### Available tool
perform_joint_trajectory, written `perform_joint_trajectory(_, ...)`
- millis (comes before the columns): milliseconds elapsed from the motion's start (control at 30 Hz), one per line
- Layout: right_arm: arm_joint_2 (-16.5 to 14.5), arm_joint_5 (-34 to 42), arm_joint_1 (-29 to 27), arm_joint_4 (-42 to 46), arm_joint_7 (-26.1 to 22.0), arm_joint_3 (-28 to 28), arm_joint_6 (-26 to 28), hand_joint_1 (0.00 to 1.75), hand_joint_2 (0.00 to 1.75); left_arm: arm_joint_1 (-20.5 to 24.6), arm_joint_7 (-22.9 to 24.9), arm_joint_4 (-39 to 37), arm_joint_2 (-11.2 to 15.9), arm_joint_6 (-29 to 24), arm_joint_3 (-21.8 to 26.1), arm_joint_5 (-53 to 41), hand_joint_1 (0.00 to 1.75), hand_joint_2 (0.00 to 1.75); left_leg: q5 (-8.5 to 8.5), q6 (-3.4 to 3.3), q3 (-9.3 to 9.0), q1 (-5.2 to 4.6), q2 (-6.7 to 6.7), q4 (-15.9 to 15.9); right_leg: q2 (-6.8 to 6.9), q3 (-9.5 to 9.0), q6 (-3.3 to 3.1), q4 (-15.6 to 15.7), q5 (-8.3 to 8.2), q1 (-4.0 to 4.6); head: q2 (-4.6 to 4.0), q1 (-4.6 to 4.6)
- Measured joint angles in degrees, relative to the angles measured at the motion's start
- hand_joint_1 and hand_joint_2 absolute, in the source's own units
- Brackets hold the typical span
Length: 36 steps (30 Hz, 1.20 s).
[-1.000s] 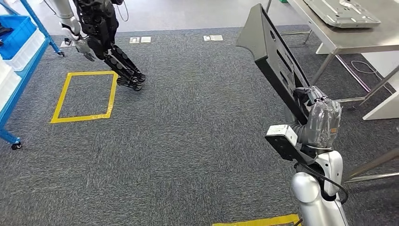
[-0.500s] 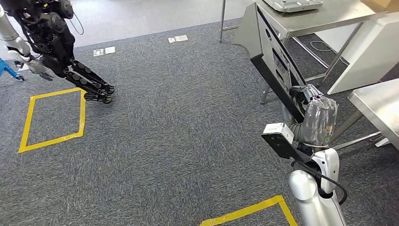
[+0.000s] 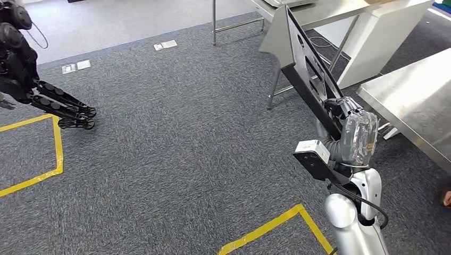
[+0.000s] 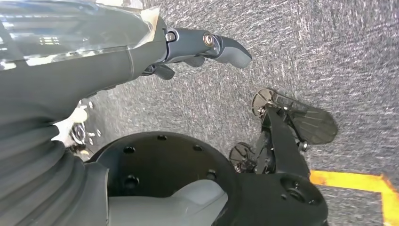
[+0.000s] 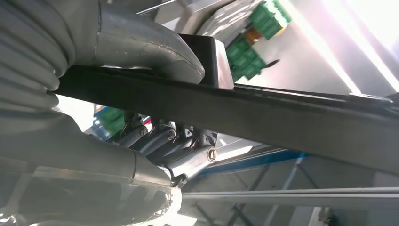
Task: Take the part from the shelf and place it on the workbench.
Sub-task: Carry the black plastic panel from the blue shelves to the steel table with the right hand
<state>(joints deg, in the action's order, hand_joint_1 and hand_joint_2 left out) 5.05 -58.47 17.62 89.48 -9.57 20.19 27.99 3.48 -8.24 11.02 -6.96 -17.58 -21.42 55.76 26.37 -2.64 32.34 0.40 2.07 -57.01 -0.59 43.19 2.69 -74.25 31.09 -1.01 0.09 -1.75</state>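
Note:
The part (image 3: 306, 69) is a long, flat, dark metal panel with slots. My right hand (image 3: 351, 125) grips its lower end and it slants up and away, its top near the workbench (image 3: 330, 13) at the upper right. In the right wrist view the part (image 5: 263, 110) runs across as a dark bar, with the thumb (image 5: 155, 52) on one side and the fingers (image 5: 155, 139) on the other. My left hand (image 4: 207, 44) hangs over the carpet, fingers loosely apart, holding nothing.
A second steel workbench (image 3: 420, 101) stands at the right edge, with a white panel (image 3: 372, 37) between the two benches. Another robot's dark legs (image 3: 58, 103) stand at the far left. Yellow floor tape (image 3: 271, 226) lies in front and at the left (image 3: 53, 159).
The whole picture has shifted: the camera has turned right, the other robot and yellow square sliding left and the workbenches coming closer. The part stays in my right hand.

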Motion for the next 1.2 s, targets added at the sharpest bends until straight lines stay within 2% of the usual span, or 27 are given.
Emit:
perform_joint_trajectory(33, -0.03, -0.02, -0.03, -0.03, 0.0, 0.02, -0.02, 1.75, 1.75, 0.0, 0.03, 0.01, -0.01, 0.0, 0.0, 0.01, 0.0, 1.75, 0.07, 0.06, -0.05, 0.01, 0.75, 0.0, 0.29, -1.01, 0.48, 1.77, -0.89, -0.07, 0.01, 0.07)
perform_joint_trajectory(67, -0.06, -0.04, -0.02, -0.04, -0.01, 0.03, -0.03, 1.75, 1.75, 0.03, 0.08, 0.01, -0.02, 0.01, -0.01, 0.02, 0.0, 1.75, 0.17, 0.18, -0.15, 0.02, 1.41, -0.01, 1.02, -3.17, 0.95, 5.71, -2.35, -0.1, 0.01, 0.11)
perform_joint_trajectory(100, -0.11, -0.07, 0.05, -0.04, -0.01, 0.04, -0.07, 1.75, 1.75, 0.06, 0.16, 0.02, -0.02, 0.01, -0.01, 0.03, 0.0, 1.75, 0.3, 0.36, -0.3, -0.08, 2.0, -0.03, 2.53, -5.69, 1.18, 10.35, -3.77, -0.08, 0.01, 0.23)
perform_joint_trajectory(167, -0.29, -0.16, 0.26, -0.04, -0.03, 0.12, -0.19, 1.75, 1.75, 0.09, 0.34, 0.02, -0.02, 0.01, -0.01, 0.04, 0.0, 1.75, 0.67, 0.9, -0.58, -0.48, 3.08, -0.12, 4.69, -9.03, 0.84, 16.24, -5.53, 0.18, 0.0, 0.28)
perform_joint_trajectory(200, -0.38, -0.2, 0.34, -0.04, -0.04, 0.16, -0.24, 1.75, 1.75, 0.12, 0.41, 0.02, -0.01, 0.0, -0.01, 0.04, 0.0, 1.75, 0.82, 1.18, -0.71, -0.66, 3.65, -0.14, 4.96, -9.44, 0.45, 17.02, -5.74, 0.31, 0.0, 0.26)
perform_joint_trajectory(267, -0.49, -0.24, 0.44, -0.03, -0.04, 0.19, -0.37, 1.75, 1.75, 0.21, 0.52, 0.03, -0.04, 0.0, -0.01, 0.05, 0.0, 1.75, 1.07, 1.75, -0.97, -0.63, 4.82, -0.1, 3.49, -9.3, -0.29, 17.01, -6.0, 0.31, 0.01, 0.15)
perform_joint_trajectory(300, -0.52, -0.25, 0.52, -0.03, -0.04, 0.19, -0.45, 1.75, 1.75, 0.27, 0.55, 0.03, -0.06, 0.02, -0.01, 0.06, 0.0, 1.75, 1.58, 2.08, -0.98, -0.46, 4.34, -0.56, 2.74, -9.32, -0.63, 17.13, -6.12, 0.13, 0.01, 0.07)
perform_joint_trajectory(367, -0.72, -0.28, 0.82, -0.04, -0.05, 0.19, -0.68, 1.75, 1.75, 0.31, 0.6, 0.04, -0.1, 0.08, -0.02, 0.06, 0.0, 1.75, 4.3, 2.65, 0.58, -0.1, 1.37, -4.62, 1.38, -9.45, -1.4, 17.36, -6.38, -0.26, 0.01, -0.27)
perform_joint_trajectory(400, -0.87, -0.31, 0.95, -0.05, -0.06, 0.2, -0.8, 1.75, 1.75, 0.31, 0.61, 0.04, -0.09, 0.1, -0.02, 0.05, 0.0, 1.75, 6.36, 2.82, 2.33, 0.03, -0.51, -8.51, 0.7, -9.41, -1.64, 17.36, -6.41, -0.31, 0.0, -0.49)
perform_joint_trajectory(433, -0.99, -0.33, 1.0, -0.09, -0.06, 0.22, -0.89, 1.75, 1.75, 0.28, 0.63, 0.04, -0.09, 0.12, -0.02, 0.07, 0.0, 1.75, 8.19, 2.9, 4.46, 0.09, -1.55, -12.7, 0.03, -9.37, -1.79, 17.35, -6.44, -0.27, 0.0, -0.63)
perform_joint_trajectory(467, -1.08, -0.35, 0.98, -0.13, -0.07, 0.24, -0.93, 1.75, 1.75, 0.26, 0.66, 0.04, -0.08, 0.12, -0.02, 0.08, 0.0, 1.75, 9.25, 2.93, 6.25, 0.1, -2.02, -15.99, -0.73, -9.35, -1.85, 17.34, -6.46, -0.21, 0.0, -0.72)
perform_joint_trajectory(500, -1.13, -0.35, 0.95, -0.18, -0.07, 0.25, -0.95, 1.75, 1.75, 0.23, 0.68, 0.04, -0.08, 0.12, -0.02, 0.09, 0.0, 1.75, 9.12, 2.9, 7.2, 0.11, -2.18, -17.36, -1.51, -9.35, -1.85, 17.3, -6.45, -0.17, 0.0, -0.73)
perform_joint_trajectory(533, -1.15, -0.35, 0.94, -0.22, -0.07, 0.25, -0.95, 1.75, 1.75, 0.19, 0.71, 0.04, -0.07, 0.12, -0.02, 0.11, 0.0, 1.75, 7.75, 2.8, 6.94, 0.14, -2.29, -16.26, -2.3, -9.4, -1.85, 17.26, -6.45, -0.14, 0.01, -0.74)
perform_joint_trajectory(567, -1.16, -0.35, 0.95, -0.25, -0.07, 0.25, -0.95, 1.75, 1.75, 0.16, 0.73, 0.04, -0.04, 0.12, -0.02, 0.11, 0.0, 1.75, 5.54, 2.68, 5.59, 0.22, -2.62, -13.01, -3.06, -9.47, -1.83, 17.22, -6.45, -0.15, 0.01, -0.74)
perform_joint_trajectory(633, -1.21, -0.35, 1.04, -0.26, -0.07, 0.25, -0.94, 1.75, 1.75, 0.11, 0.74, 0.02, 0.01, 0.12, -0.01, 0.11, 0.0, 1.75, 1.71, 2.46, 1.94, 0.54, -5.02, -4.84, -4.4, -9.39, -1.67, 17.03, -6.46, -0.07, 0.02, -0.72)
perform_joint_trajectory(700, -1.23, -0.36, 1.15, -0.26, -0.07, 0.26, -0.93, 1.75, 1.75, 0.13, 0.74, 0.01, 0.03, 0.13, -0.02, 0.11, 0.0, 1.75, 0.64, 2.19, 0.32, 0.52, -6.55, -1.07, -5.55, -8.97, -1.11, 16.98, -6.63, -0.04, 0.02, -0.69)
perform_joint_trajectory(767, -1.22, -0.37, 1.19, -0.26, -0.07, 0.28, -0.93, 1.75, 1.75, 0.22, 0.74, 0.01, 0.01, 0.14, -0.02, 0.11, 0.0, 1.75, 0.45, 1.57, 0.29, 0.23, -5.38, -0.8, -6.49, -8.51, -0.29, 17.14, -6.89, -0.21, 0.02, -0.69)
perform_joint_trajectory(800, -1.19, -0.37, 1.21, -0.25, -0.06, 0.28, -0.92, 1.75, 1.75, 0.25, 0.74, 0.02, -0.01, 0.13, -0.02, 0.11, 0.0, 1.75, 0.26, 1.14, 0.21, 0.22, -4.73, -0.59, -5.91, -8.15, -0.02, 16.85, -6.76, -0.21, 0.01, -0.68)
perform_joint_trajectory(867, -1.16, -0.37, 1.38, -0.25, -0.06, 0.32, -0.9, 1.75, 1.75, 0.22, 0.74, 0.01, -0.03, 0.12, -0.01, 0.11, 0.0, 1.75, -0.07, 0.38, 0.12, 0.33, -3.32, -0.18, -2.98, -6.21, -0.04, 13.3, -4.99, 0.03, 0.01, -0.39)
perform_joint_trajectory(900, -1.17, -0.37, 1.45, -0.26, -0.06, 0.37, -0.9, 1.75, 1.75, 0.18, 0.74, 0.01, -0.03, 0.11, 0.0, 0.11, 0.0, 1.75, -0.09, 0.18, 0.14, 0.23, -2.63, -0.15, -1.36, -4.48, -0.21, 9.66, -3.36, 0.1, 0.01, -0.27)
perform_joint_trajectory(933, -1.19, -0.37, 1.47, -0.28, -0.07, 0.42, -0.9, 1.75, 1.75, 0.13, 0.74, 0.0, -0.03, 0.12, 0.0, 0.11, 0.0, 1.75, -0.07, 0.06, 0.2, 0.16, -1.87, -0.16, -0.5, -2.49, -0.33, 5.4, -1.64, 0.1, 0.01, -0.12)
perform_joint_trajectory(967, -1.19, -0.36, 1.43, -0.33, -0.06, 0.46, -0.9, 1.75, 1.75, 0.09, 0.74, -0.01, -0.02, 0.11, 0.0, 0.11, 0.0, 1.75, -0.04, 0.01, 0.23, 0.11, -1.11, -0.17, -0.18, -0.73, -0.3, 1.66, -0.34, 0.08, 0.02, -0.08)
perform_joint_trajectory(1000, -1.17, -0.35, 1.37, -0.39, -0.06, 0.48, -0.9, 1.75, 1.75, 0.07, 0.75, -0.01, -0.02, 0.11, 0.0, 0.11, 0.0, 1.75, 0.0, 0.0, 0.26, 0.09, -0.35, -0.17, -0.04, 0.15, -0.07, -0.28, 0.15, 0.05, 0.02, -0.04)
perform_joint_trajectory(1033, -1.16, -0.35, 1.34, -0.45, -0.06, 0.49, -0.91, 1.75, 1.75, 0.06, 0.79, 0.0, -0.02, 0.1, 0.0, 0.11, 0.0, 1.75, 0.04, 0.02, 0.24, 0.09, 0.38, -0.18, 0.16, -0.24, 0.33, 0.32, -0.3, 0.05, 0.02, 0.04)
perform_joint_trajectory(1100, -1.15, -0.35, 1.43, -0.51, -0.07, 0.49, -0.92, 1.75, 1.75, 0.11, 0.91, 0.01, -0.05, 0.1, 0.0, 0.11, 0.0, 1.75, 0.19, 0.2, 0.08, 0.06, 1.69, -0.21, 1.78, -4.43, 1.13, 7.88, -3.04, 0.09, 0.01, 0.15)
perform_joint_trajectory(1167, -1.17, -0.34, 1.69, -0.52, -0.07, 0.51, -0.95, 1.75, 1.75, 0.15, 0.99, 0.0, -0.09, 0.1, 0.0, 0.11, 0.0, 1.75, 0.5, 0.66, -0.21, -0.34, 2.75, -0.26, 4.59, -8.53, 0.95, 15.23, -5.27, 0.36, 0.01, 0.2)
perform_joint_trajectory(1200, -1.17, -0.32, 1.81, -0.53, -0.08, 0.54, -0.97, 1.75, 1.75, 0.16, 1.02, 0.0, -0.11, 0.11, -0.01, 0.11, 0.0, 1.75, 0.64, 0.92, -0.36, -0.54, 3.27, -0.28, 5.34, -9.42, 0.57, 16.81, -5.72, 0.5, 0.01, 0.19)
